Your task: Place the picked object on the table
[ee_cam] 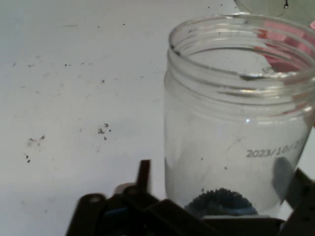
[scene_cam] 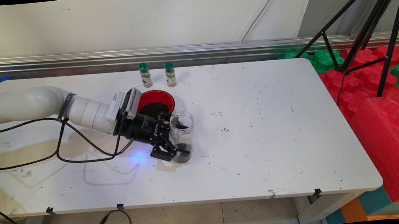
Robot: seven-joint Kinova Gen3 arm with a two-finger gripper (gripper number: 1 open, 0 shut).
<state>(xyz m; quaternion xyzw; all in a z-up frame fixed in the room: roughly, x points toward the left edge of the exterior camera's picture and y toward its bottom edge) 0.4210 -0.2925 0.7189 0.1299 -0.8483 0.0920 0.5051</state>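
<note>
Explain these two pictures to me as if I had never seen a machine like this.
The white tube is a robot arm on a white table; the black claw at its end is its pincer. The wide picture comes from a fixed camera above the table's near side. The close-up comes from a camera on the hand, looking along the pincer. The pincer's fingers sit on either side of an open clear jar with a little dark grainy stuff at the bottom; whether they squeeze it is unclear. Behind the jar stands a red bowl of dark grains, and farther back two green-capped shakers.

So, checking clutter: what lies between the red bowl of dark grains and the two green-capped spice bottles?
Only bare white table, seen in the main view.
</note>
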